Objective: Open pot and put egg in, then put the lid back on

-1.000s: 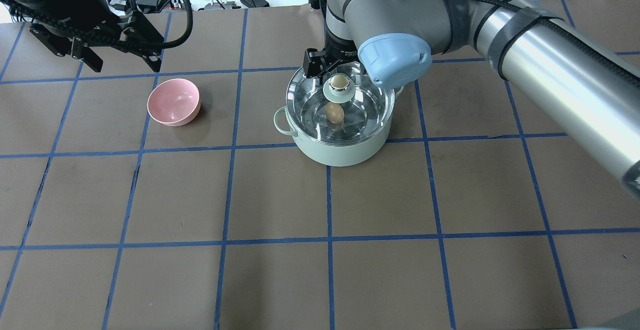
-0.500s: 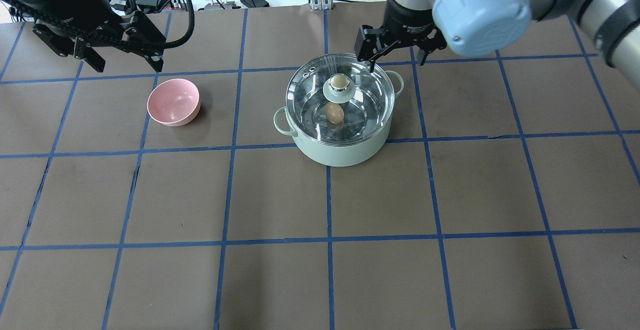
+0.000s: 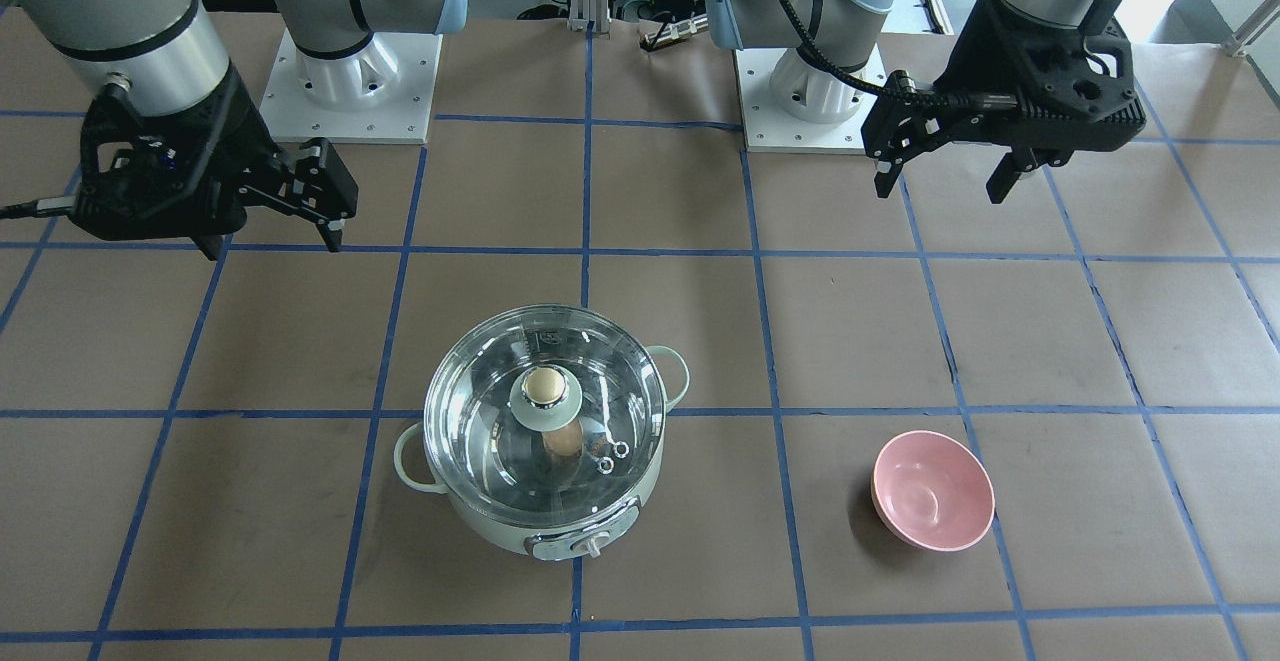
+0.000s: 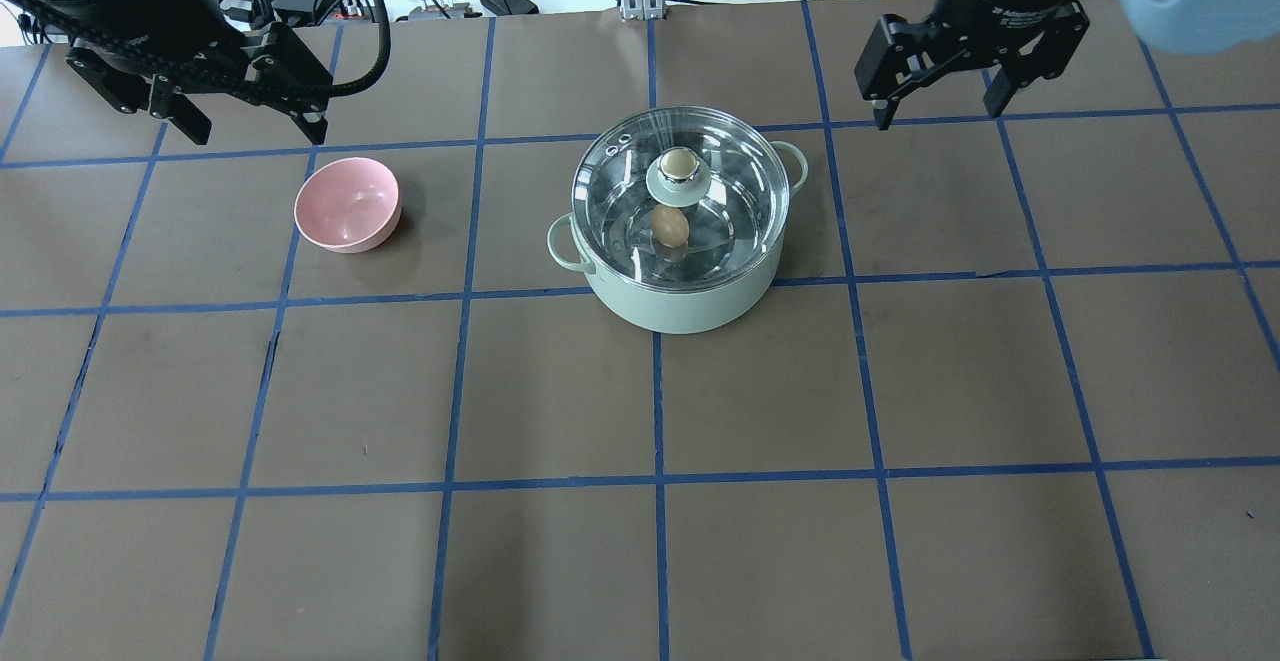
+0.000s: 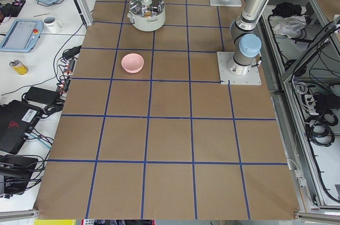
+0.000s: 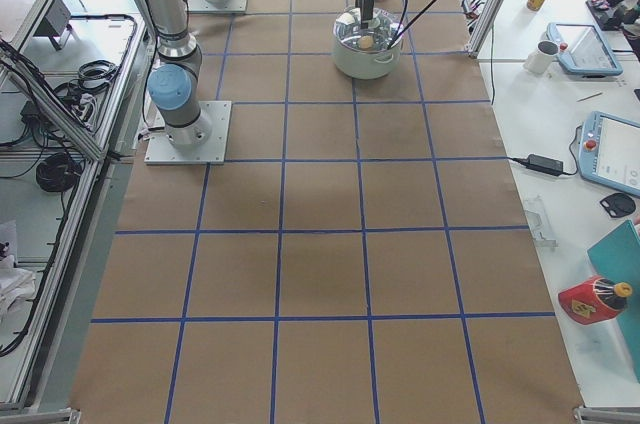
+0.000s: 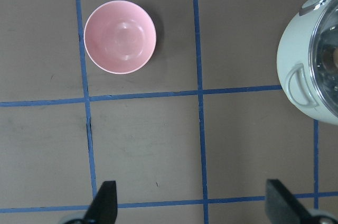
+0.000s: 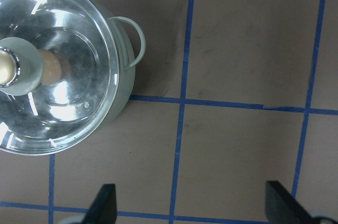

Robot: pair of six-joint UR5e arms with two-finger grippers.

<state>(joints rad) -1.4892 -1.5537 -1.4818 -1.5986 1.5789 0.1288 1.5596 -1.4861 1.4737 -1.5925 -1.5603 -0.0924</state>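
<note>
The mint-green pot (image 4: 680, 301) stands mid-table with the clear glass lid (image 4: 725, 176) seated on it. The tan egg (image 4: 669, 226) lies inside on the steel bottom, seen through the glass. In the front-facing view the pot (image 3: 490, 531), the lid (image 3: 470, 421) and the egg (image 3: 566, 443) show the same. My right gripper (image 4: 938, 113) is open and empty, up and to the right of the pot, apart from it; its wrist view shows the lid (image 8: 74, 102) and the egg (image 8: 52, 66). My left gripper (image 4: 252, 126) is open and empty, behind the pink bowl.
An empty pink bowl (image 4: 347, 203) sits left of the pot; it also shows in the left wrist view (image 7: 120, 36). Both arm bases (image 3: 350, 71) stand at the table's rear. Cables and gear lie beyond the back edge.
My right gripper has moved from just behind the lid's knob away to the right and back, open throughout. Lid, egg, pot and left arm have not moved.
</note>
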